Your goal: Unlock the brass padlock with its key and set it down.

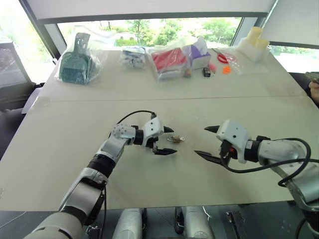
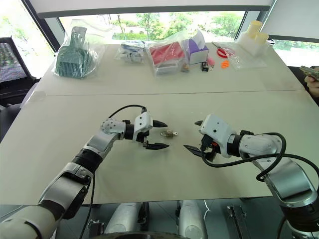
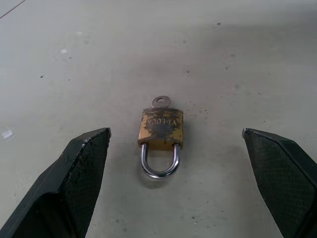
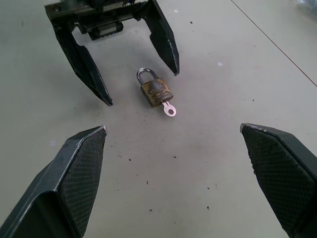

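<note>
The brass padlock (image 3: 161, 130) lies flat on the pale table (image 1: 60, 144), its silvery shackle pointing toward my left gripper and both shackle legs sitting in the body. A small silver key (image 4: 169, 109) sticks out of its other end. My left gripper (image 1: 174, 140) hovers just left of the lock, open, with its black fingertips (image 3: 89, 148) spread wide on either side of it and touching nothing. My right gripper (image 1: 200, 140) faces it from the right, a short way off, also open and empty.
Bagged goods line the table's far side: a green item (image 1: 77, 62), a red pack (image 1: 168, 59), a purple box (image 1: 199, 55), small orange pieces (image 1: 227, 69) and yellow cylinders (image 1: 254, 39). A person's hand (image 2: 311, 74) shows at the right edge.
</note>
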### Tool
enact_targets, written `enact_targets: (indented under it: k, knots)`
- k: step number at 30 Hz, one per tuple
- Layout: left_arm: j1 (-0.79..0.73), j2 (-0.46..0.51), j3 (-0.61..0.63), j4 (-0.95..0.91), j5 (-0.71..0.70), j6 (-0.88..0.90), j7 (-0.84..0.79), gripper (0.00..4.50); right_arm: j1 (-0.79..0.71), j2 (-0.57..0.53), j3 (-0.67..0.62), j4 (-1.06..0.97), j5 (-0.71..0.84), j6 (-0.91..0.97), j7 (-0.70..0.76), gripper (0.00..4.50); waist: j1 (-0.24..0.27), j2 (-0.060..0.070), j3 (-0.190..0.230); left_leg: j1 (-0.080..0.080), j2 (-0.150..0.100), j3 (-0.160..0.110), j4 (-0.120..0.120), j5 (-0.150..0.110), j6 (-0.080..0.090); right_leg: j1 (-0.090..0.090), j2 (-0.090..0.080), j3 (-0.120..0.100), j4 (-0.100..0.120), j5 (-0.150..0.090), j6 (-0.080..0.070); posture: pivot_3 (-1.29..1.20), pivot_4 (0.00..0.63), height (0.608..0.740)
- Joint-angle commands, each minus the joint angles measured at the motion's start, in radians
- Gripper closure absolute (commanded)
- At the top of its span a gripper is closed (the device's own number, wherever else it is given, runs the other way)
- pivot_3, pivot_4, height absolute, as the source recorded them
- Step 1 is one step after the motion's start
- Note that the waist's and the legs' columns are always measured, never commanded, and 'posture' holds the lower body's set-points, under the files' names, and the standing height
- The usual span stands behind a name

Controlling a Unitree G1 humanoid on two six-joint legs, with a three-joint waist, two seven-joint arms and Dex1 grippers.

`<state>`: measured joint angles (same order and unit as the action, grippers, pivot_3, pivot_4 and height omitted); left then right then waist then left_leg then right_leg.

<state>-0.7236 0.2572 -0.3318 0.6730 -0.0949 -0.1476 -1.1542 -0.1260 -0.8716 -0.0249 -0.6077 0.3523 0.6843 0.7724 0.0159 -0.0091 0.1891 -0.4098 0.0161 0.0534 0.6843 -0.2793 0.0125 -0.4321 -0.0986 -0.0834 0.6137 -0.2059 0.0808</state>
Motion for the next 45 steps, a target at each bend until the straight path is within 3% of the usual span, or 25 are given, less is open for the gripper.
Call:
enact_targets:
  k: [1, 9, 12, 18, 21, 24, 33, 44, 45]
  knots:
    - [-0.044, -0.021, 0.012, 0.085, 0.030, -0.073, 0.002, 0.06, 0.005, -0.007, -0.050, -0.048, 0.011, 0.004, -0.012, 0.00, 0.002, 0.000, 0.000, 0.000, 0.000, 0.000, 0.000, 0.000, 0.000, 0.000, 0.000, 0.000, 0.000, 0.000, 0.000, 0.00, 0.150, 0.740]
    - [-0.083, -0.058, 0.014, 0.200, 0.060, -0.145, 0.001, 0.06, 0.008, -0.008, -0.055, -0.060, 0.011, 0.013, -0.023, 0.00, 0.014, 0.000, 0.000, 0.001, 0.000, 0.000, 0.001, 0.000, 0.000, 0.001, -0.001, 0.000, 0.000, 0.000, 0.000, 0.00, 0.150, 0.740]
    - [-0.093, -0.065, 0.017, 0.226, 0.068, -0.161, 0.001, 0.83, 0.006, -0.009, -0.054, -0.060, 0.011, 0.015, -0.024, 0.00, 0.025, 0.000, -0.001, 0.001, 0.000, 0.000, 0.001, 0.000, 0.000, 0.001, -0.001, 0.000, 0.000, 0.000, 0.000, 0.00, 0.150, 0.740]
    - [-0.097, -0.075, 0.020, 0.247, 0.078, -0.178, 0.002, 3.75, 0.002, -0.014, -0.038, -0.059, 0.001, 0.011, -0.020, 0.00, 0.024, 0.000, -0.001, 0.001, 0.000, -0.001, 0.002, 0.000, 0.000, 0.002, -0.001, 0.000, 0.000, 0.000, -0.001, 0.00, 0.150, 0.740]
    - [-0.097, -0.076, 0.020, 0.248, 0.084, -0.175, 0.006, 3.77, -0.003, -0.018, -0.010, -0.051, -0.033, -0.015, -0.025, 0.00, 0.024, 0.000, -0.001, 0.001, 0.001, -0.001, 0.002, 0.000, 0.000, 0.002, 0.000, 0.000, 0.000, 0.000, -0.001, 0.00, 0.150, 0.740]
    - [-0.097, -0.060, 0.031, 0.220, 0.072, -0.156, -0.009, 3.77, -0.011, -0.036, 0.067, -0.019, -0.159, -0.128, -0.042, 0.00, 0.024, 0.000, -0.001, 0.001, 0.000, -0.001, 0.002, 0.000, 0.000, 0.002, 0.000, 0.000, 0.000, 0.000, -0.001, 0.00, 0.150, 0.740]
    - [-0.047, 0.052, 0.109, -0.170, -0.079, 0.151, -0.128, 3.77, -0.112, 0.013, 0.283, 0.150, -0.587, -0.541, -0.174, 0.00, 0.021, 0.000, 0.000, 0.000, 0.000, 0.000, 0.001, 0.000, 0.000, -0.001, 0.001, 0.000, 0.001, 0.000, 0.000, 0.00, 0.150, 0.740]
    - [0.001, 0.093, 0.117, -0.340, -0.110, 0.280, -0.111, 3.77, -0.209, 0.134, 0.335, 0.276, -0.733, -0.690, -0.184, 0.00, 0.021, 0.000, 0.000, 0.000, 0.000, 0.001, 0.001, 0.000, 0.000, 0.000, 0.001, 0.000, 0.001, 0.000, 0.000, 0.00, 0.150, 0.740]
    - [0.005, 0.093, 0.117, -0.347, -0.110, 0.284, -0.109, 3.77, -0.212, 0.140, 0.335, 0.282, -0.737, -0.696, -0.181, 0.25, 0.021, 0.000, 0.000, 0.000, 0.000, 0.001, 0.001, 0.000, 0.000, 0.000, 0.001, 0.000, 0.001, 0.000, 0.000, 0.00, 0.150, 0.740]
